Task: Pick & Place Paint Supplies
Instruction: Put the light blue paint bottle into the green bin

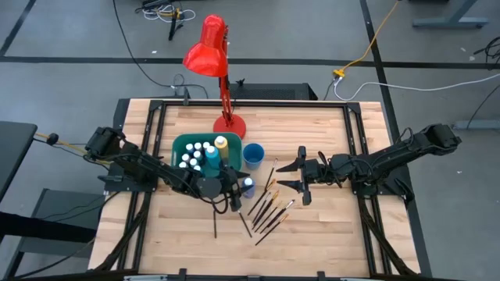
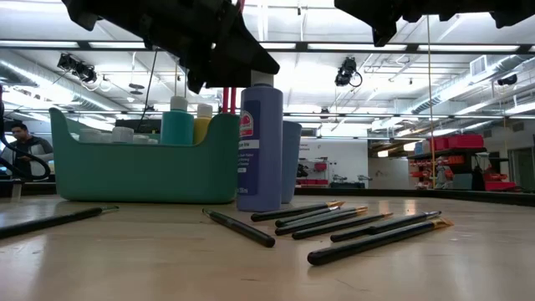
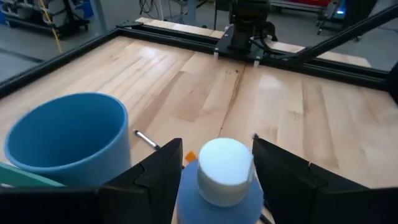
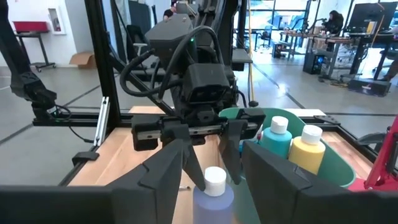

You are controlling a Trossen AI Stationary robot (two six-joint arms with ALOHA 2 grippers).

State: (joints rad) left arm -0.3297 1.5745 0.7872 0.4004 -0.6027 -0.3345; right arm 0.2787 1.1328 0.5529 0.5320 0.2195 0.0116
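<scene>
Left pincer (image 1: 234, 190): it hangs just over the blue bottle (image 2: 260, 146), with the fingers (image 3: 155, 177) spread wide, one on each side of the white cap (image 3: 225, 169). They are not pressing the bottle as far as I can see; it stands by itself on the tabletop (image 1: 328, 234).

Blue bottle: directly under the left pincer and between its fingers, upright, so its long axis goes straight up and down. It stands just beside the bin (image 1: 181, 144) and the blue cup (image 1: 253, 154).

Right pincer (image 1: 301, 176): open and empty, near the other side of the brushes, looking toward the left arm. It is farther from the bottle.

Nearer arm: the left one, clearly. I think it only needs to go a little down and close on the bottle.

Bin: on the far side of the bottle from the right pincer, close to the left pincer. Several white-capped bottles are already inside, also a teal one (image 4: 274, 138) and a yellow one (image 4: 306, 150).

Brushes (image 1: 269, 207): loose on the tabletop between the two pincers, flat, in a fan. One more brush (image 1: 215, 225) lies alone under the left arm.

Step, as I judge: the left arm is ready to grip the blue bottle, and the bin is only a short lift away.

Risk, as I judge: the bottle is tall and narrow, so a finger that touches it first on one side may tip it toward the cup.
</scene>
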